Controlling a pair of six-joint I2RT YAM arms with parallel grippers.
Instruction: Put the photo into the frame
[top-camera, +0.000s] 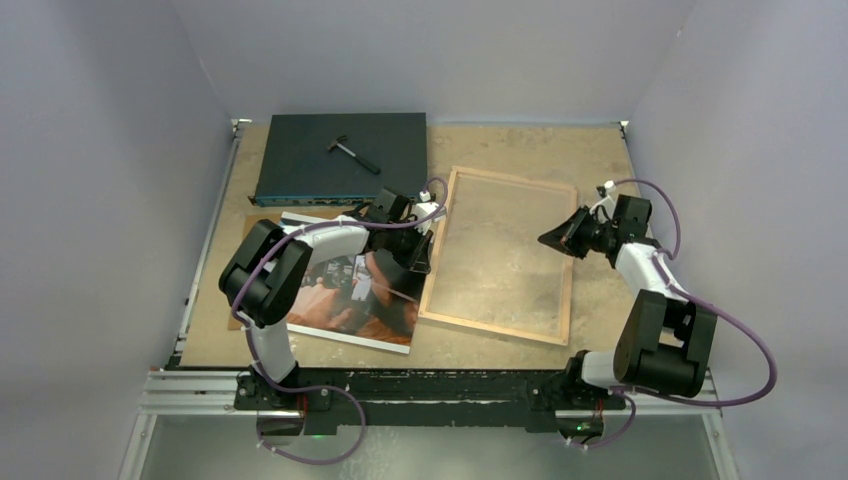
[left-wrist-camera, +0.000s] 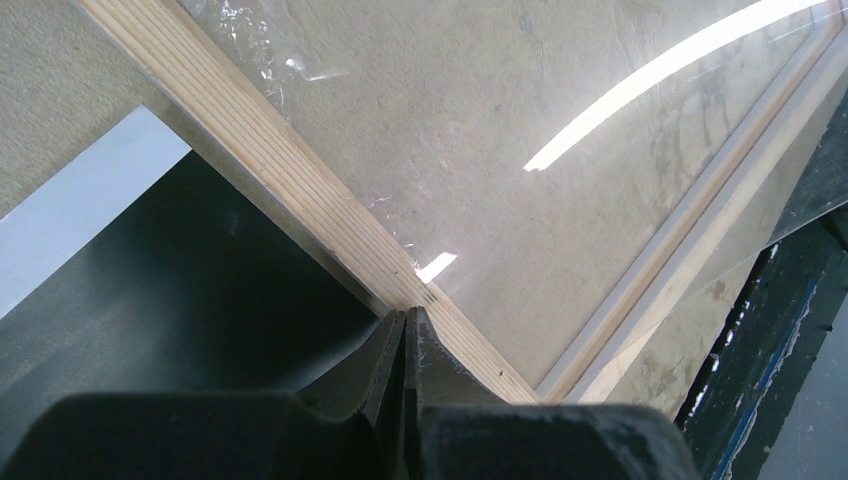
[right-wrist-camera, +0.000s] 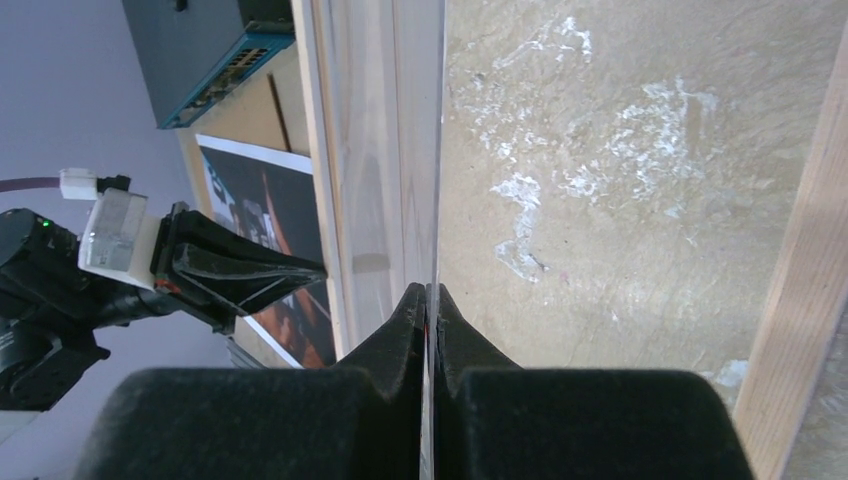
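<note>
The frame (top-camera: 495, 330) lies flat right of centre, its light wood rim up; one rail (left-wrist-camera: 300, 190) crosses the left wrist view. The photo (top-camera: 340, 300), dark and reddish-orange with a white border, lies left of it, partly under my left arm. My left gripper (top-camera: 422, 250) is shut, its tips (left-wrist-camera: 408, 312) at the frame's left rail, nothing seen between them. My right gripper (top-camera: 548, 240) hovers over the frame's right part, shut (right-wrist-camera: 428, 288) on the edge of a thin clear pane (right-wrist-camera: 380, 150) seen edge-on. The pane (left-wrist-camera: 480, 130) glares over the frame opening.
A dark flat box (top-camera: 340, 158) with ports sits at the back left, a small hammer-like tool (top-camera: 352, 152) on top. A brown backing board (top-camera: 262, 218) shows under the photo's far edge. Grey walls close in the table on three sides.
</note>
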